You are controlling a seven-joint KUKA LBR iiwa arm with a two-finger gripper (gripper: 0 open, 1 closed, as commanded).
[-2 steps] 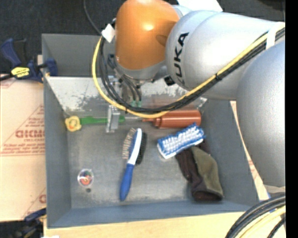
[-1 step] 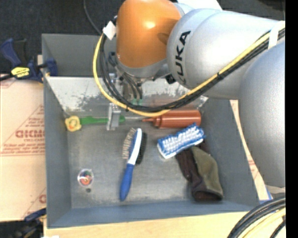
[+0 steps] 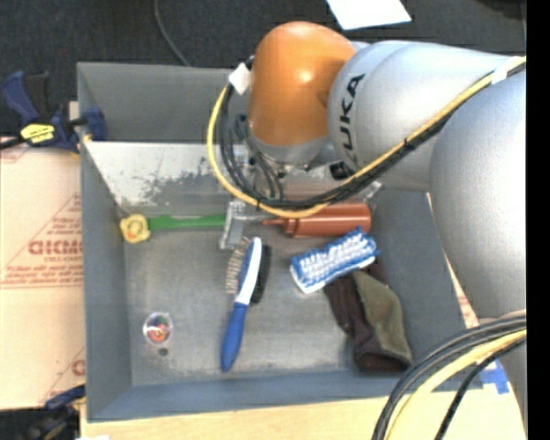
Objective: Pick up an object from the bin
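Where the arm reaches in from 3 o'clock, you see its orange cover (image 3: 289, 81) above the far half of the bin (image 3: 99, 291). Below it the end effector (image 3: 233, 236) is low over the floor, a little toward 10 o'clock from the bin's middle. You cannot tell whether the end effector is wide or narrow, and nothing can be made out in its grip.

It stands at the 3 o'clock end of a green-handled tool (image 3: 179, 221). That tool lies flat near the far wall, with its long axis running 9 to 3 o'clock and its yellow head pointing to 9. You cannot tell whether the two touch.

Just at 6 o'clock of the end effector lies a blue and white brush (image 3: 243, 301). Its long axis is close to 12 to 6 o'clock, with the white head nearest the end effector and the blue handle pointing between 6 and 7.

Toward 3 o'clock you find a scrub brush with white bristles (image 3: 333, 259), angled from 8 to 2 o'clock. A reddish-brown object (image 3: 335, 218) lies beyond it, partly under the arm. A dark crumpled cloth (image 3: 371, 324) lies at 5 o'clock, and a small clear round piece (image 3: 158, 328) sits alone at 8 o'clock
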